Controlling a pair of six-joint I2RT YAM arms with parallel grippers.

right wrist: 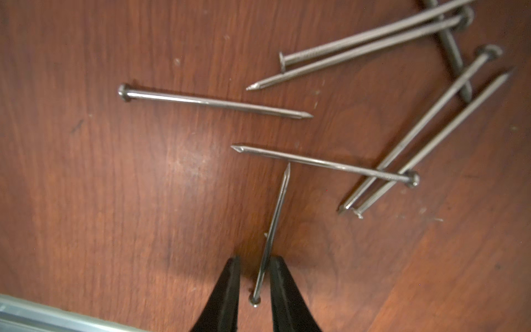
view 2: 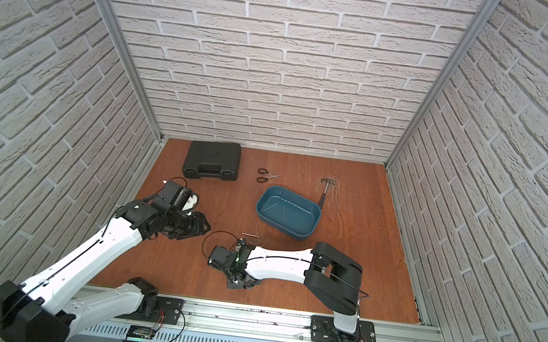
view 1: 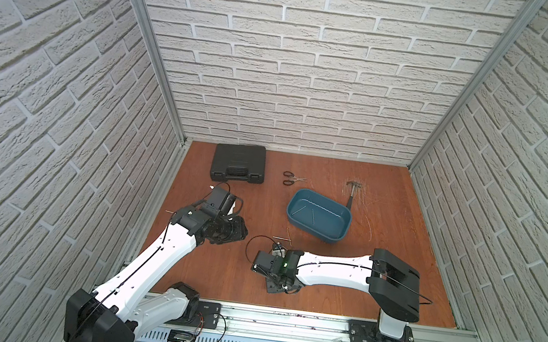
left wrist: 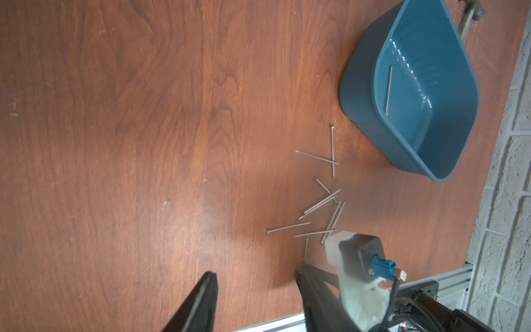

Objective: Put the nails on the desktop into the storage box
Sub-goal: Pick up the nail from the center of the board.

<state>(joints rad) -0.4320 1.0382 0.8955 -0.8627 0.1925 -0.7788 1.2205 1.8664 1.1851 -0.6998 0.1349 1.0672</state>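
A: In a top view, two nails [view 1: 300, 211] lie in the storage box [view 1: 308, 231]. The loose pile [view 1: 281, 238] sits on the surface [view 1: 218, 278] just beside it.
B: Left wrist: left gripper [left wrist: 254, 273] open, empty (idle).
A: Right wrist: right gripper [right wrist: 255, 257] straddles one nail [right wrist: 278, 201], not clamped. Next: squeeze, lift, carry to box.

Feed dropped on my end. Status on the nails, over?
Right end effector open, straddling one nail. Left end effector open, empty. Two nails in storage box, others on desktop. No obstruction.

The brown wood desktop [view 1: 322, 289] fills the lower middle. On it lie a black case [view 1: 238, 163] at upper left, scissors [view 1: 291, 178], a hammer [view 1: 352, 195], the blue storage box [view 1: 307, 232] and loose nails [left wrist: 319, 204].
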